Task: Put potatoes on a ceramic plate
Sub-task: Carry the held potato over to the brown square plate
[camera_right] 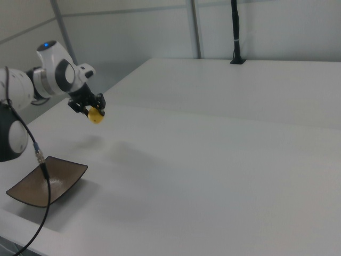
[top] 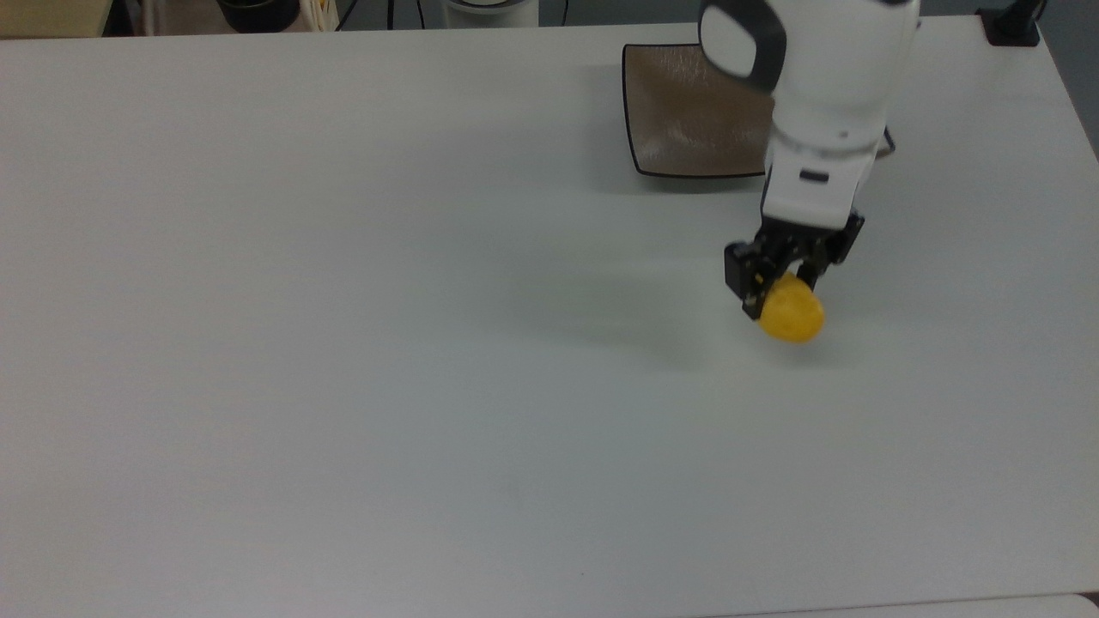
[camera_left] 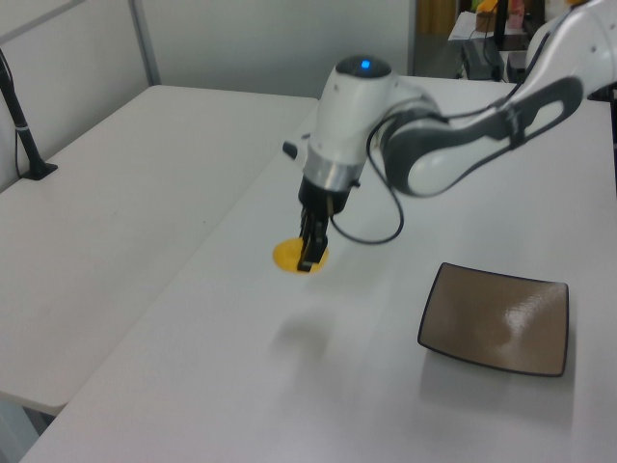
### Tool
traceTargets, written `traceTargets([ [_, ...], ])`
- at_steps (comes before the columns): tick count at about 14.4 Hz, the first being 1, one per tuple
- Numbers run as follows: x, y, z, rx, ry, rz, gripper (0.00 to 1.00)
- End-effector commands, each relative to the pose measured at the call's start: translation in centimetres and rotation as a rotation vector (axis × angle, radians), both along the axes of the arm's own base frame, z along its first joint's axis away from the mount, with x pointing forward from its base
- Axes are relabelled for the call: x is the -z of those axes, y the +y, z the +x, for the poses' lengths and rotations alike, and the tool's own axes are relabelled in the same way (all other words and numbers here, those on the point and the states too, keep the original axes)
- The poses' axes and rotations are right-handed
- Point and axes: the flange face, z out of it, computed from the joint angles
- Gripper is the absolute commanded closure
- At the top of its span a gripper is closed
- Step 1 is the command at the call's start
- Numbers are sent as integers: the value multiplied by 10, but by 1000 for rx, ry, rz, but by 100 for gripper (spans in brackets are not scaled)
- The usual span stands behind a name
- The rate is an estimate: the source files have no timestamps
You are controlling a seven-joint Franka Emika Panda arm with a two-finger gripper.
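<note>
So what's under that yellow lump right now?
Bare white table with the lump's soft shadow; the gripper holds it in the air. The plate sits off to the side.

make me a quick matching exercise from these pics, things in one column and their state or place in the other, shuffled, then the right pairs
Things:
1. potato
2. ceramic plate
3. gripper
4. table

States:
A. lying empty on the table
B. white, bearing the plate
C. held in the air, above its shadow
D. shut on the yellow lump

Pairs: 1-C, 2-A, 3-D, 4-B
</note>
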Motion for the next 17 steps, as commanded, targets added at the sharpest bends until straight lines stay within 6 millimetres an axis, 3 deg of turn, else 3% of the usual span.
traceTargets([
  [1, -81, -33, -62, 96, 41, -34, 100],
  [4, -138, -54, -103, 217, 112, -61, 100],
  [9, -197, -90, -191, 277, 274, -25, 100],
  [12, -203, -108, -237, 277, 352, -13, 100],
  [14, -193, -113, -256, 302, 436, 16, 100],
  [15, -185, -113, -259, 325, 459, 26, 100],
  [17, -149, -110, -262, 351, 527, 24, 100],
])
